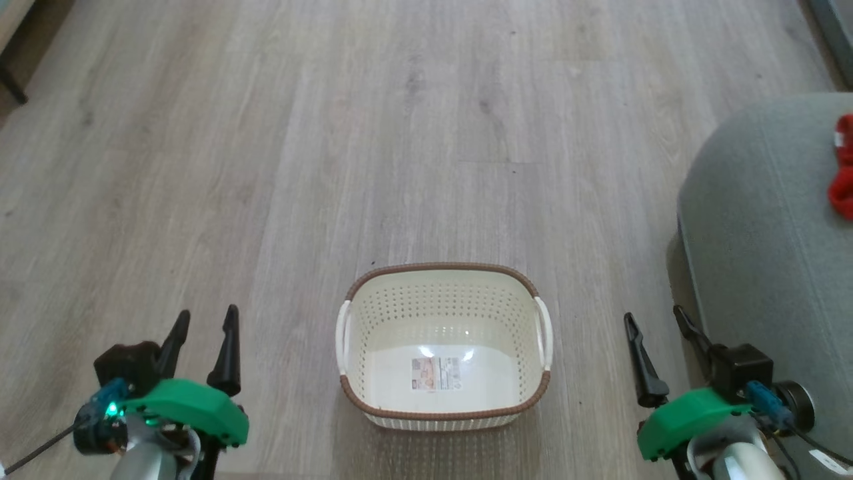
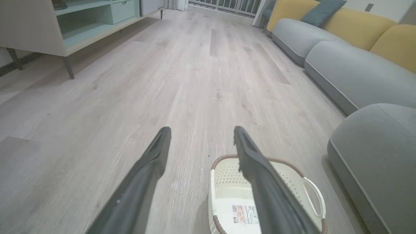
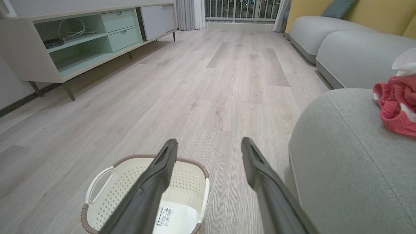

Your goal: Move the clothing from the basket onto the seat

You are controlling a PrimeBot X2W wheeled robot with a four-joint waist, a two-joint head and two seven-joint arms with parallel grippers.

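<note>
The clothing (image 1: 842, 172) lay bunched on the seat (image 1: 766, 267) at the far right, well apart from the basket (image 1: 442, 267). The basket stood on the floor (image 1: 333, 167) with nothing inside but its paper label (image 1: 436, 373), so the transfer had yet to be done. The left end effector (image 1: 207, 312) and the right end effector (image 1: 653, 313) hung near, one on either side of the basket. Both had their fingers spread and gripped nothing, though the clothing was still left to pick up.

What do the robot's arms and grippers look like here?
Left gripper and right gripper match: long, dark, tapered jaws on a bright green housing, black camera block, blue connector with dark cable, pale silver forearm. A teal light glows on the left.
</note>
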